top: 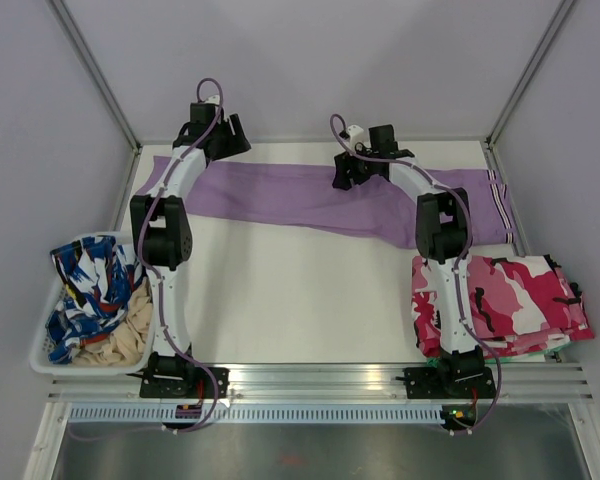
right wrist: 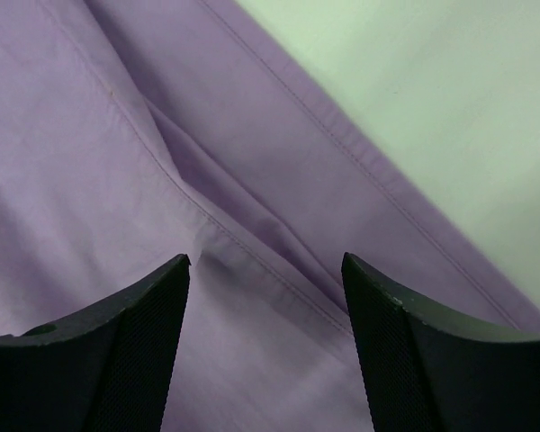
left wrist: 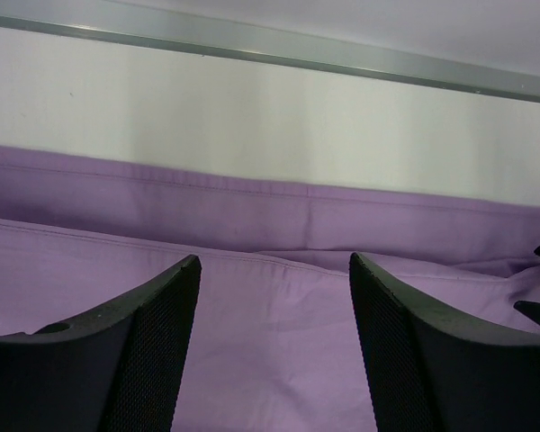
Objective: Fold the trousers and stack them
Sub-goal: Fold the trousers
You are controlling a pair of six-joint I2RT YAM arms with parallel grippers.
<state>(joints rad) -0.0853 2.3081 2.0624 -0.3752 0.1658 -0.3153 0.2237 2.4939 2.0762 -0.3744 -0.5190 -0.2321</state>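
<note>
The lilac trousers (top: 300,195) lie stretched flat across the far side of the table, legs laid together, one end at the far left and the other at the right. My left gripper (top: 220,135) hovers over their far left part. In the left wrist view that gripper (left wrist: 274,265) is open, with smooth purple cloth (left wrist: 270,351) below the gap and nothing between the fingers. My right gripper (top: 352,170) hovers over the trousers' middle. Seen from the right wrist, it (right wrist: 265,261) is open above a seam (right wrist: 252,252) in the cloth.
A white basket (top: 42,345) at the left holds blue-and-white patterned clothing (top: 90,285) and beige cloth (top: 115,335). A folded pink camouflage garment (top: 500,300) lies at the right. An aluminium rail (left wrist: 270,49) runs along the table's far edge.
</note>
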